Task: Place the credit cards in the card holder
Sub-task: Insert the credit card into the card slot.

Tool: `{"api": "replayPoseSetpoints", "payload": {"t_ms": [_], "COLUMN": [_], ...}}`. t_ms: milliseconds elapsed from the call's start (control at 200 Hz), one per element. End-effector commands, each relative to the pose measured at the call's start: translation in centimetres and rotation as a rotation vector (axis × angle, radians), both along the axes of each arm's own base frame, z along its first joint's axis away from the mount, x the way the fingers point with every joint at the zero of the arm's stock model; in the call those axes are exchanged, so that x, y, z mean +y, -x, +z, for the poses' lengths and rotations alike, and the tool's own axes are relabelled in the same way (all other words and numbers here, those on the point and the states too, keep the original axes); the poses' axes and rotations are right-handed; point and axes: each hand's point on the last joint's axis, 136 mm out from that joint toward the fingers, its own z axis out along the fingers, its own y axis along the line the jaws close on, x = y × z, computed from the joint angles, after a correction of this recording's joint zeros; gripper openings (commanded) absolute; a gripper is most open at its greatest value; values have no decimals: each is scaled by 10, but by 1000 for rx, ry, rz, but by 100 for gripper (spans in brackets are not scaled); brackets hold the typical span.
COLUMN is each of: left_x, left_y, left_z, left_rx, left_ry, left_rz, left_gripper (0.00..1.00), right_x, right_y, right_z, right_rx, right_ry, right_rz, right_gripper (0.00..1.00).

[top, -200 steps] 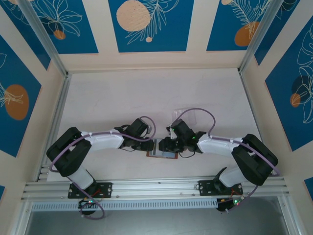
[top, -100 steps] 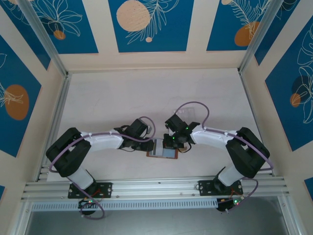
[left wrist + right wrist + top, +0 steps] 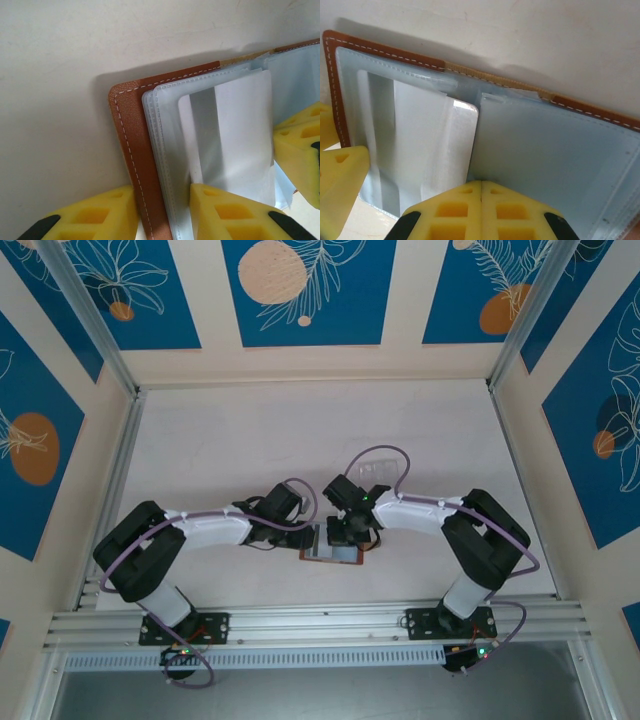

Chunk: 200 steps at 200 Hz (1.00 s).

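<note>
Brown leather along the card holder's (image 3: 131, 150) left edge is pinched, together with its clear sleeves (image 3: 167, 130), between the left gripper's (image 3: 160, 212) yellow fingers (image 3: 100, 215). That grip pins the opened wallet to the table (image 3: 250, 440) near the arms' bases. A grey card (image 3: 457, 135) sits partway into a left-page sleeve. Within the last second the right gripper (image 3: 481, 192) has swung in over the wallet and closed its jaws on nothing. It has probably released the card and is ready to nudge it home.
</note>
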Motion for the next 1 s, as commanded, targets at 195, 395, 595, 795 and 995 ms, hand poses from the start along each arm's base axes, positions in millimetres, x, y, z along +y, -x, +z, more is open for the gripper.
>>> {"api": "replayPoseSetpoints", "payload": {"t_ms": [195,395,595,795,995], "left_x": [24,20,19,19,22], "left_y": [34,32,34,32,28], "left_z": [-46,-41,-41,-32,-15], "left_rx": [139,126,124,110,85], "left_ry": [-116,-106,-106,-98,-65], "left_rz": [-17,-21,-23,-12,28], "left_gripper": [31,31,31,35,40], "right_x": [41,52,62,62,51], "right_y": [-3,-1,0,7,8], "right_z": [13,17,18,15,7], "right_rx": [-12,-9,2,7,21], "right_ry": [-176,-234,-292,-266,-219], "right_rz": [-9,2,6,14,-8], "right_gripper": [13,21,22,25,25]}}
